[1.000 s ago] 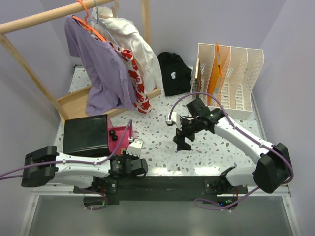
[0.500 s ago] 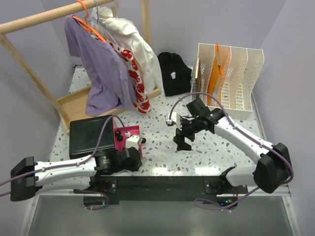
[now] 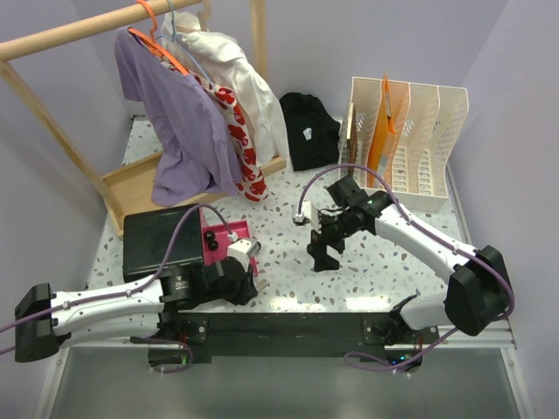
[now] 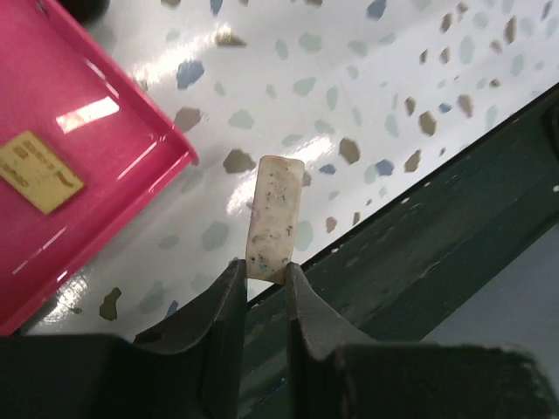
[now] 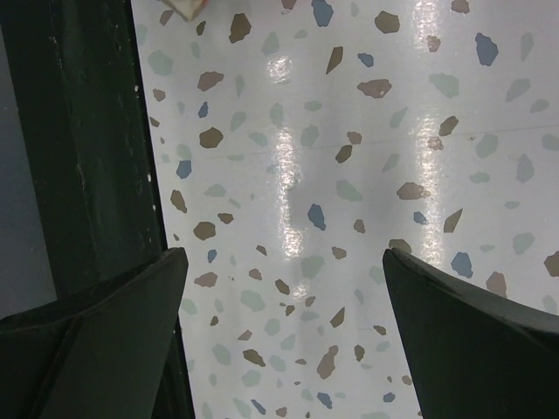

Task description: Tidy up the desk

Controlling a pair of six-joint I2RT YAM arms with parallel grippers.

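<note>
Left of the pink tray lies a black case. Just right of the tray, over the front edge of the desk, the left gripper pinches a small white block by one end. So shallow a hold could let the block pivot out and drop past the front rail. Farther right of the tray, the right gripper hangs spread wide and empty, with the file rack beyond it. Nothing seems to stand between block and tray.

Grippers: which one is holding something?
The left gripper: its jaws pinch a small speckled white block. The right gripper has its jaws wide apart over the desk.
</note>
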